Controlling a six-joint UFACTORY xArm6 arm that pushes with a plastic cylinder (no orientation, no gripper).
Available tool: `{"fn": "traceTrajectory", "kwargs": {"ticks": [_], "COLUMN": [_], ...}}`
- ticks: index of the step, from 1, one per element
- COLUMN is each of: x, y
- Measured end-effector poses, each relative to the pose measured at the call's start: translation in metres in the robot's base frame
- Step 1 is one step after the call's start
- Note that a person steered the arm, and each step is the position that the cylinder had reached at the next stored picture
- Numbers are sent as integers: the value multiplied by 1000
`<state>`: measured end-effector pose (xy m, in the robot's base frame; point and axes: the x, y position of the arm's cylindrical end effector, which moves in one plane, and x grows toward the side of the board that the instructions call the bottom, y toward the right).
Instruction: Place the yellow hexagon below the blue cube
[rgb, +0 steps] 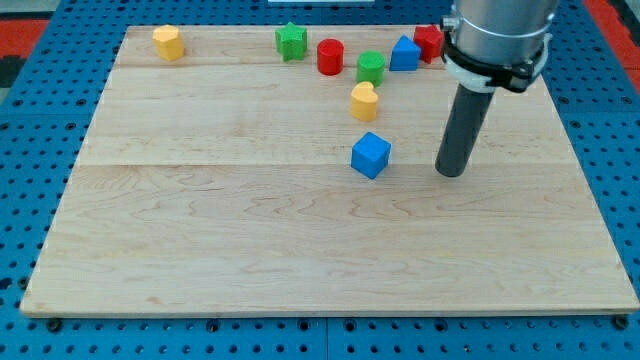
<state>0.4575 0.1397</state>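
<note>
Lying well up-left of the tool (452, 173): yellow hexagon (168, 42).

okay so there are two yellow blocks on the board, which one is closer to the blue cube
The yellow block just above the blue cube, near the green block. The other yellow block sits far off at the board's top-left corner.
</note>
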Motion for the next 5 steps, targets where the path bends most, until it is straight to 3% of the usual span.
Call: {"fn": "traceTrajectory", "kwargs": {"ticks": [2,3,4,5], "x": [-21,0,45,34], "y": [-73,-61,-110,-230]}}
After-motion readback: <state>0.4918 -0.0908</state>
